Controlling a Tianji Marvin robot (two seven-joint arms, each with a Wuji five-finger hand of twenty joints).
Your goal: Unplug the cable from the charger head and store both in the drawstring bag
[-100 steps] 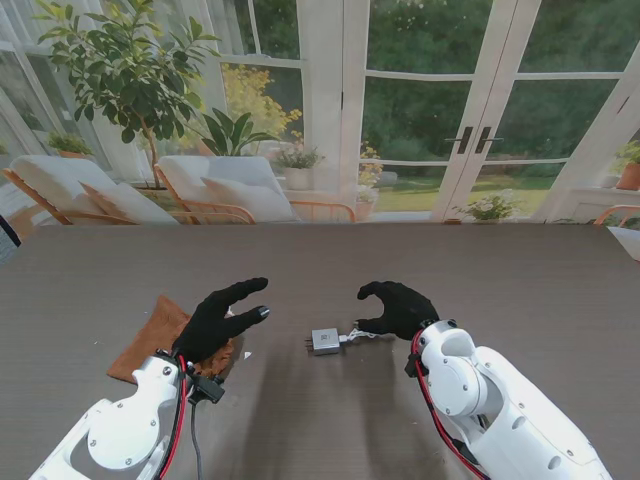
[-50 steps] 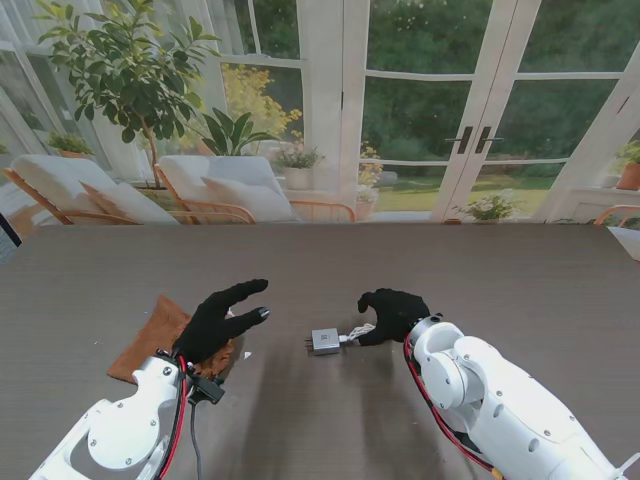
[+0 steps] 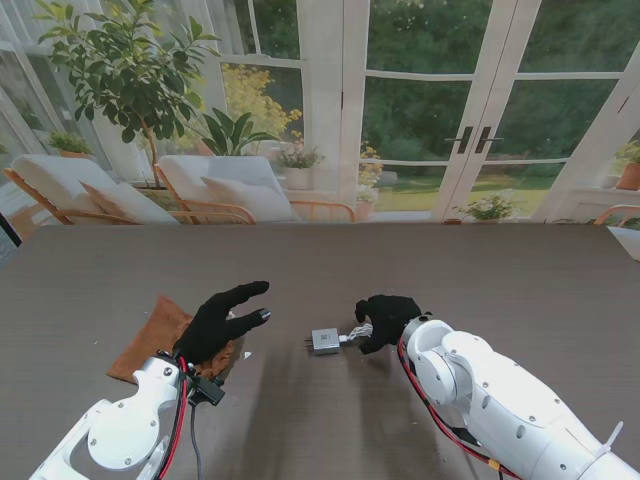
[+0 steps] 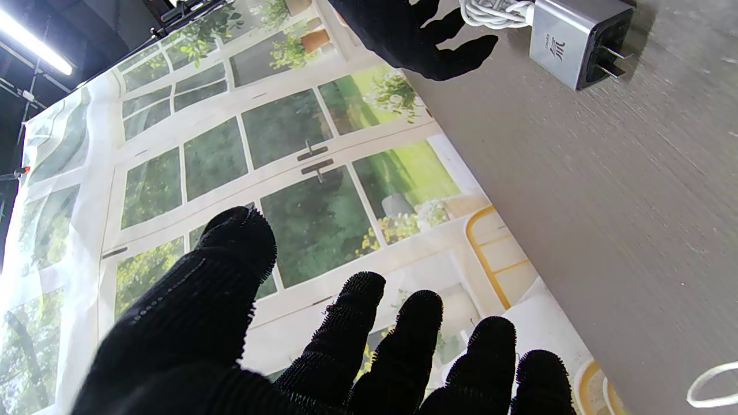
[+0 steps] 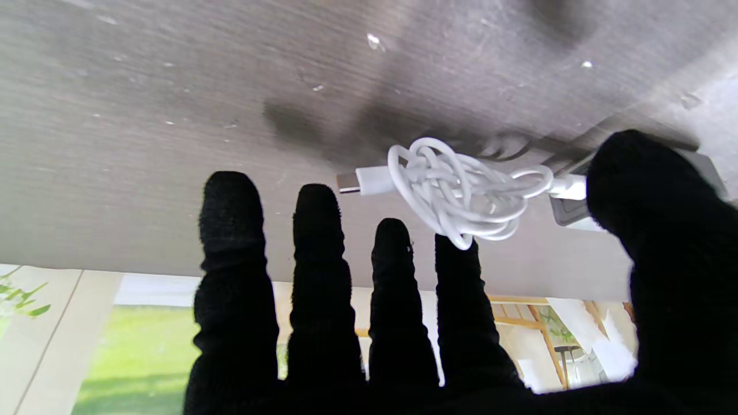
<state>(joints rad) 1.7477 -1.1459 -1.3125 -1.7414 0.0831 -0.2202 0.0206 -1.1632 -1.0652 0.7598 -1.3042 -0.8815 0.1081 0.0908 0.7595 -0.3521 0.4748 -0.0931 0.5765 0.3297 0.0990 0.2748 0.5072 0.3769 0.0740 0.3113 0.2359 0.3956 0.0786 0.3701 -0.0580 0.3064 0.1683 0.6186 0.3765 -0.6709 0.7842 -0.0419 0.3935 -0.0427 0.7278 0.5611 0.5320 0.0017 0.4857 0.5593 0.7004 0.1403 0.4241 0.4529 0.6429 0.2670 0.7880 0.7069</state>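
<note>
With the bundled white cable just off the spread, empty black-gloved right hand, pinch the plug, brace the small grey charger head with the open left hand.

Only one marking anywhere: the charger head, a small silver-grey cube with two prongs, has a printed logo on one side face, seen in the left wrist view. It's a short line of tiny letters beside one bigger character, looks Chinese, but too small and skewed to read. In the stand view the charger head shows just a faint dark square mark on its upper face, unreadable. White coiled cable: no print visible, connector is plain. Brown drawstring bag: no label seen. Dark table, black gloves, white arm covers: no text or numbers legible.
</note>
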